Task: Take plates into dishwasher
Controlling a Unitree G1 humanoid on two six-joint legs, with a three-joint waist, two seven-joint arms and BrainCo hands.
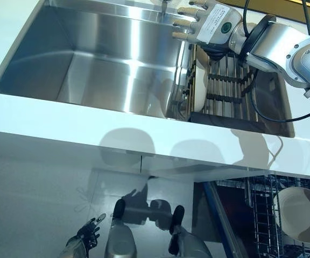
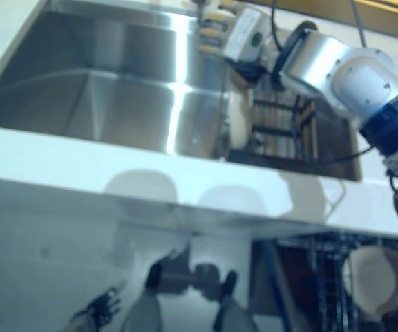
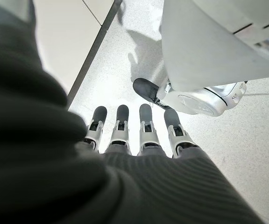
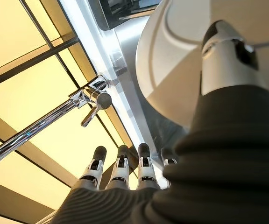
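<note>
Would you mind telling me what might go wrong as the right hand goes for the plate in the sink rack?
1. The plate stands on edge in the rack; a nudge from the open right hand may tip it into the sink.
2. The faucet sits close to the fingers and could be struck.
3. The bowl already in the dishwasher rack limits room.

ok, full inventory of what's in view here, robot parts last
sink: 1, stainless steel, set in the counter
counter: 1, white, around the sink
drying rack: 1, dark slats, at the sink's right end
plate: 1, cream, upright on edge at the rack's left side
faucet: 1, chrome, behind the sink, seen in the right wrist view
dishwasher rack: 1, dark wire, below the counter on the right
bowl: 1, cream, in the dishwasher rack
right hand: fingers straight, above the plate, holding nothing
left hand: fingers straight, hanging low by the floor, idle
</note>
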